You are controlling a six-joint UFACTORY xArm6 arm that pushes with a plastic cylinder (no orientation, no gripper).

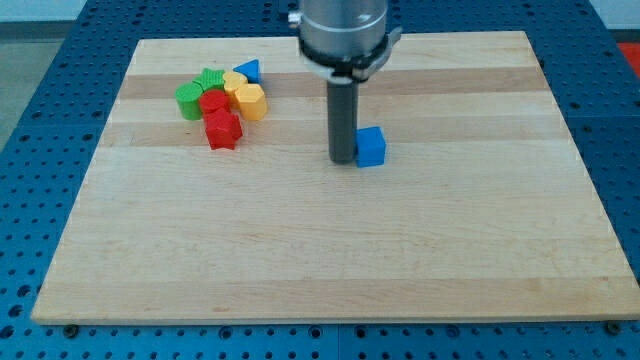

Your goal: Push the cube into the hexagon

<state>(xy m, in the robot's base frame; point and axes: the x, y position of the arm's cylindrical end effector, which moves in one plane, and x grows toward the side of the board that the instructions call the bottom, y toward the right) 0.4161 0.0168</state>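
Observation:
A blue cube [371, 146] sits on the wooden board [330, 260] a little right of centre. My tip [343, 159] rests on the board right against the cube's left side, touching or nearly so. At the view's upper left is a tight cluster of blocks: a yellow hexagon [251, 101], a yellow block [235, 82] above it, a red block [212, 102], a red star-like block [223, 130], a green block [189, 100], a green star-like block [210, 78] and a small blue triangle [249, 70]. The cube lies far to the right of the cluster.
The board lies on a blue perforated table [40, 90]. The arm's grey body [344, 35] hangs over the board's top middle.

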